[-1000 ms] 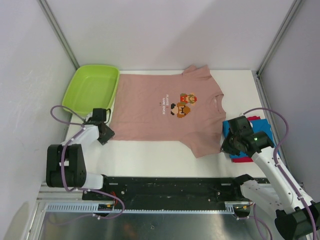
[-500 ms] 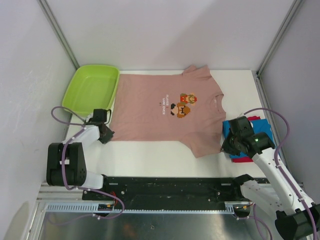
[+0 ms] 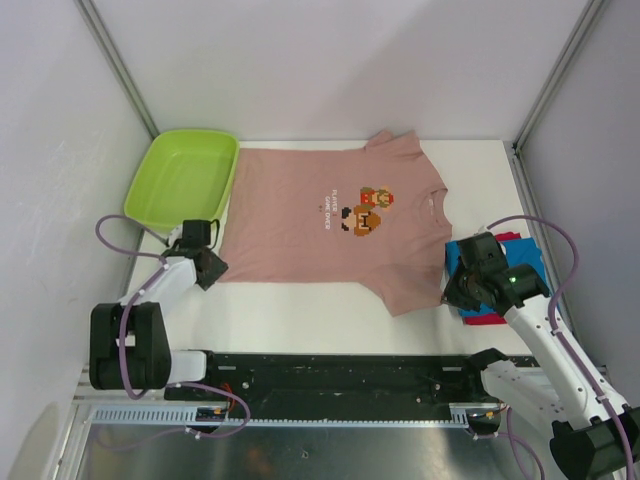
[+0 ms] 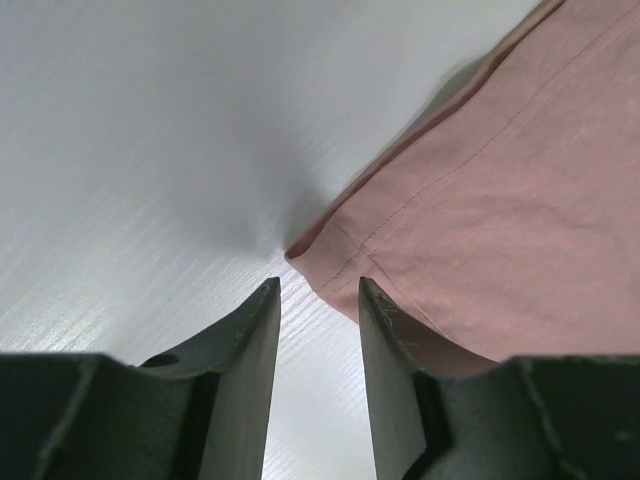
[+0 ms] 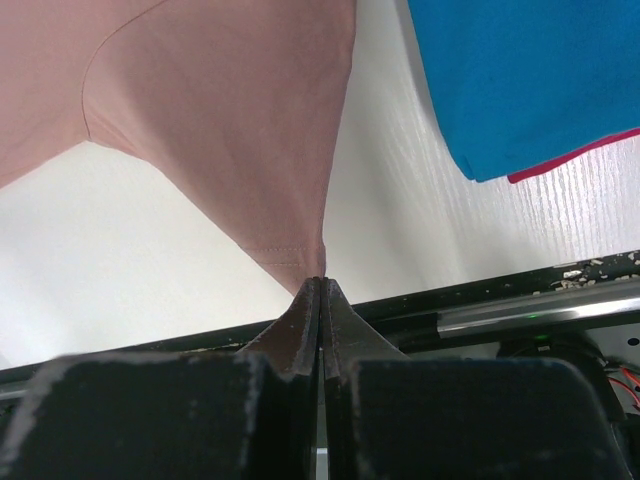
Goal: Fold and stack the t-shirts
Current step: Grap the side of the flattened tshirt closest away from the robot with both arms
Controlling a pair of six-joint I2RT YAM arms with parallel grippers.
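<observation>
Dusty-pink cotton t-shirt (image 3: 320, 225) with a pixel chest print lies flat, print up, on the white counter (image 3: 300, 310), stretched between the two sets of jaws. Left jaws stand apart. The shirt's hem corner (image 4: 300, 252) sits just ahead of their gap, not yet between them. They should ease forward, low to the counter, so both cloth layers slide in before closing. Right jaws are together, apparently pinched on the tip of the near sleeve (image 5: 290, 200). Raising both ends evenly should keep the fold straight. Folded blue cloth t-shirt (image 5: 520, 80) lies close on the right of the right jaws. A lime-green plastic tub (image 3: 180, 180) sits beyond the left jaws, so swings there need care.
</observation>
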